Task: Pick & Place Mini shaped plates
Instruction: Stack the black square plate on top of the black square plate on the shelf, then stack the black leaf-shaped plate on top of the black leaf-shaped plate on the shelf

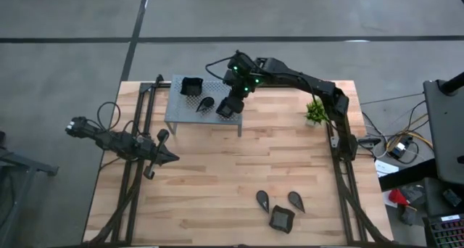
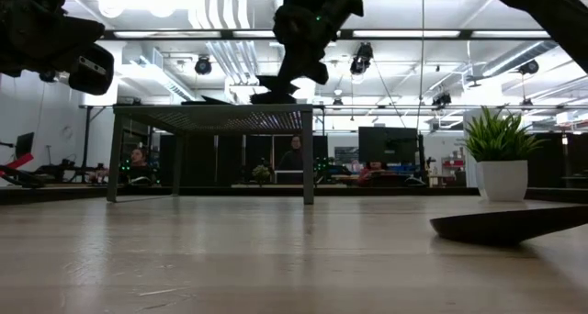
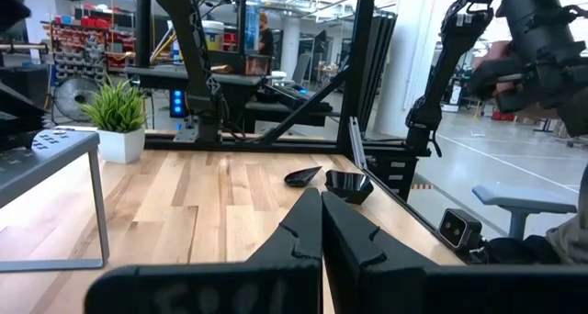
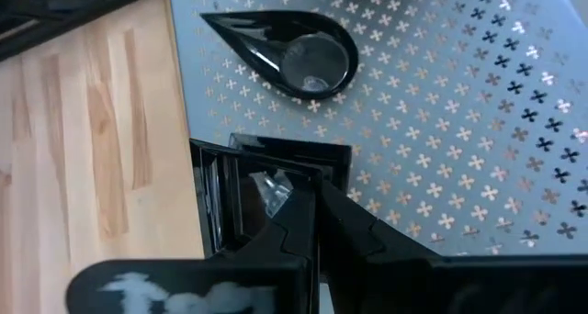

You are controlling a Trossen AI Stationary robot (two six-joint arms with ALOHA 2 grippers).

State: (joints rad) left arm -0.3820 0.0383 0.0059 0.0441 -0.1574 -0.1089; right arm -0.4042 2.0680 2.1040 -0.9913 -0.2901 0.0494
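A grey perforated stand (image 1: 190, 112) at the far middle of the table carries a square black plate (image 1: 191, 86) and a teardrop plate (image 1: 206, 103), both flat on their bases. My right gripper (image 1: 230, 101) hangs over the stand's near right corner, shut on a second square plate (image 4: 262, 199). Two teardrop plates (image 1: 262, 199) (image 1: 296, 201) and a square one (image 1: 281, 218) lie on the wood near the front edge. At the table's left side my left gripper (image 1: 170, 158) is shut and level, with nothing in it. My right gripper pinches one side wall (image 4: 334, 170) of the square plate between its two fingers, one inside the plate and one outside. The fingers slant down from above. The plate hangs just over the stand's corner (image 2: 276, 86); whether it touches the stand I cannot tell.
A small green plant in a white pot (image 1: 315, 112) stands at the far right. Dark frame rails (image 1: 138, 132) run along the table's left and right sides. The wood in the middle (image 1: 239, 161) is bare.
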